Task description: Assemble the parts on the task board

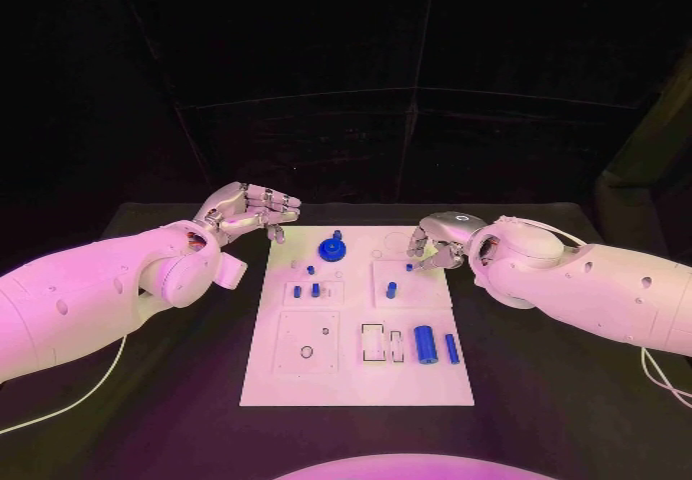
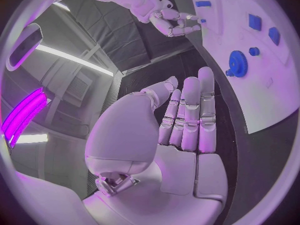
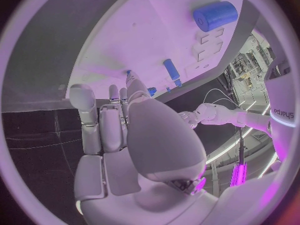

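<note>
The white task board (image 1: 274, 385) lies in the middle of the black table. On it are a blue gear (image 1: 333, 247), several short blue pegs (image 1: 297, 292), a lone peg (image 1: 391, 290), a thick blue cylinder (image 1: 426, 343) and a slim blue rod (image 1: 451, 348). My right hand (image 1: 437, 243) hovers over the board's far right part, and its fingertips reach for a small blue peg (image 1: 410, 267). That peg (image 3: 129, 75) also shows at the fingertips in the right wrist view. My left hand (image 1: 253, 212) is raised beyond the board's far left corner and holds nothing. Its fingers (image 2: 190, 117) are stretched out.
Empty cut-outs (image 1: 382, 342) sit beside the thick cylinder, and a square recess (image 1: 307, 342) marks the near left of the board. Bare black table (image 1: 548, 390) surrounds the board on both sides. A dark curtain hangs behind the table.
</note>
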